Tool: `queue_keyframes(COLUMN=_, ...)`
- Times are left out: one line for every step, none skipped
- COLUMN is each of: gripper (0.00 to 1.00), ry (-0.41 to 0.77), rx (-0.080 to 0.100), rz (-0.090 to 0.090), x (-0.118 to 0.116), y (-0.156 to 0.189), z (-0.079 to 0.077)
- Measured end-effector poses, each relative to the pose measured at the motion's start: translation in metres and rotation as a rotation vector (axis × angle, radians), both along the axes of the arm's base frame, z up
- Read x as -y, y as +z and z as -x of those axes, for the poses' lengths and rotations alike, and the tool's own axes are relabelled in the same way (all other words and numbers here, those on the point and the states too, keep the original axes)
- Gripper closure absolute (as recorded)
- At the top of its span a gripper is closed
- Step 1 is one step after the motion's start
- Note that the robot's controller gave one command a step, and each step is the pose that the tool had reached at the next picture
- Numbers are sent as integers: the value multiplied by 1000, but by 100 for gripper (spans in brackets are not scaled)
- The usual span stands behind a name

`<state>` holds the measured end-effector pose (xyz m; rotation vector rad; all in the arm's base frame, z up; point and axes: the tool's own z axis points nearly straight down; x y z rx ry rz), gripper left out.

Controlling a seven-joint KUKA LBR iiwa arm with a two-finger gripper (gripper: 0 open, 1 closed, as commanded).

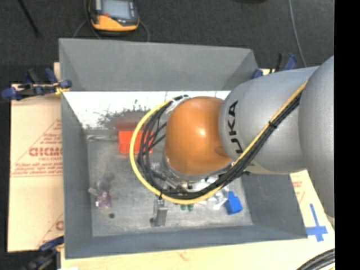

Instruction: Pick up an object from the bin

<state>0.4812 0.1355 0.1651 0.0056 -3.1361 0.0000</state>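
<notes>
Arm point(281, 122) w/ orange wrist cover point(194, 134) low over bin point(152, 66) centre; jaws' state can't tell; blue block point(233, 203) beside, orange block point(126, 142) near back wall

A small blue block point(233, 203) lies tilted, lower right of centre. An orange-red rectangular block point(125, 142) lies flat, left of centre.

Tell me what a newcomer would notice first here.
The big grey arm with its glossy orange wrist cover dominates, reaching in from the right over the grey bin. Next come a red-orange block on the floor left of the cover, a blue piece at lower right and a small purple thing at lower left.
</notes>
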Motion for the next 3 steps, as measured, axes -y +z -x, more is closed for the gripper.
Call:
queue_keyframes(gripper=0, ry=-208, rx=7, rz=-1, x=-17, y=-51, z=-47)
queue_keyframes(gripper=0, ry=53, rx=9, rz=-2, x=-101, y=-87, z=-70)
queue_keyframes(gripper=100, ry=47, rx=10, rz=-2, x=-100, y=-87, z=-71)
